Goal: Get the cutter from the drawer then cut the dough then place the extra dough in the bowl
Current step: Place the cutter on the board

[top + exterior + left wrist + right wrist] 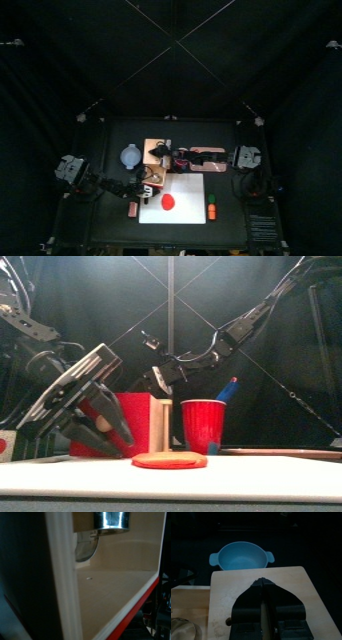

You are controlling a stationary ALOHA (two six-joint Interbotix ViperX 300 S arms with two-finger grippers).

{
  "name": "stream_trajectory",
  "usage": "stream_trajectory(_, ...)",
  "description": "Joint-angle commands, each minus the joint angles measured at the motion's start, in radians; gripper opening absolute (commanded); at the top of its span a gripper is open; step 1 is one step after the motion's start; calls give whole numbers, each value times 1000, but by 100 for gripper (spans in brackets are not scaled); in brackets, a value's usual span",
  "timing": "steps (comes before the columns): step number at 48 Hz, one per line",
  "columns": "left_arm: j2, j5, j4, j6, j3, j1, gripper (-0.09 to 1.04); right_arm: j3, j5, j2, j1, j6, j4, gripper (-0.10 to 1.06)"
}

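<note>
Left wrist view is showing you the cutter (110, 521) lying at the back of the open drawer (113, 587), so step 1 is underway. The right gripper (263, 587) is sitting closed and empty over the box (231, 602). You cannot tell the left gripper's (96, 424) state. Next, it is needing a reach inside for the cutter.

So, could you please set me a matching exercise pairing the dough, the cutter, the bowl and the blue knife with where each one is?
Things:
1 dough
2 cutter
3 bowl
4 blue knife

Places:
A in the red cup
B on the white board
C in the open drawer
D beside the wooden box

Pairs: 1-B, 2-C, 3-D, 4-A
</note>
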Motion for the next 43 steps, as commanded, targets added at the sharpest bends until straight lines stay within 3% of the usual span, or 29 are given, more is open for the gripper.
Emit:
stream_trajectory(1,-12,-31,25,3,-6,5,78,8,23,3,-15,-2,2,-6)
stream_trajectory(30,-31,-63,57,2,-21,15,79,11,23,3,-15,-2,2,-6)
stream_trajectory(43,-124,118,60,2,34,-44,79,11,23,2,-14,3,3,-6)
